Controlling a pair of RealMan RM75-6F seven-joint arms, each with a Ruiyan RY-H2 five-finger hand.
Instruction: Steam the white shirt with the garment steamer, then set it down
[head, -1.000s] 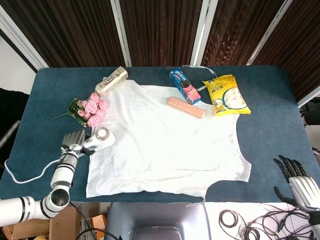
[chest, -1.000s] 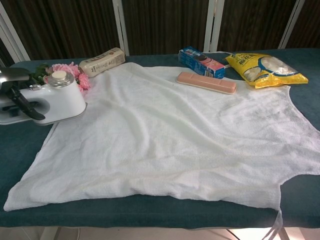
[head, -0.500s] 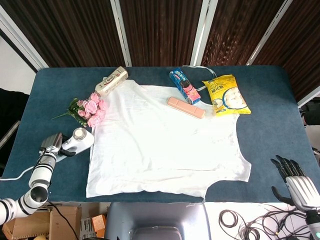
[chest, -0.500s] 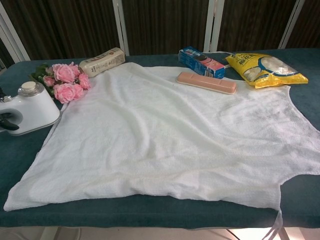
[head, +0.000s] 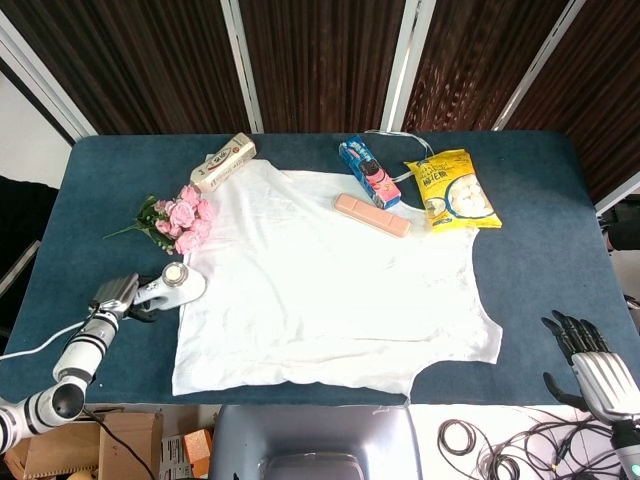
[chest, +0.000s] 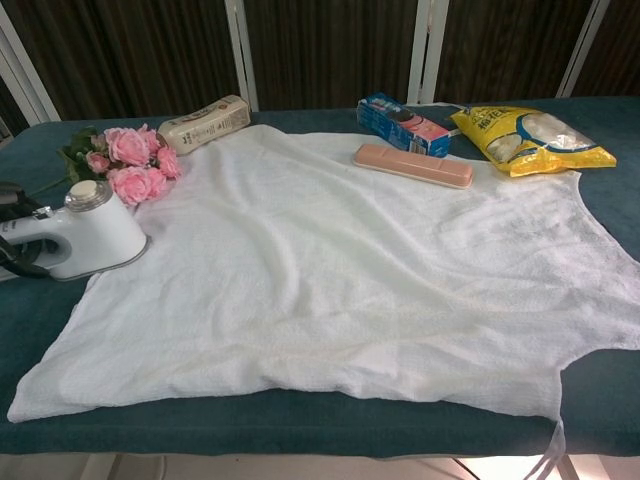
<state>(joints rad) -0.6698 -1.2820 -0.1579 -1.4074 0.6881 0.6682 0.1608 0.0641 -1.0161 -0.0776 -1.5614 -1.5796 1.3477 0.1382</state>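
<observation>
Head view is showing my left hand (head: 112, 297) gripping the handle of the garment steamer (head: 172, 287), which is sitting at the left edge of the white shirt (head: 330, 280), just below the pink roses (head: 180, 220). My right hand (head: 598, 368) is hanging off the table (head: 540, 230) at the near right corner, holding nothing, with its fingers spread apart. Along the shirt's far edge, a pink case (head: 371, 215), a blue carton (head: 368, 172) and a yellow snack bag (head: 452, 189) are lying.

head looks down; chest low, closer; both share shirt (head: 325, 275).
</observation>
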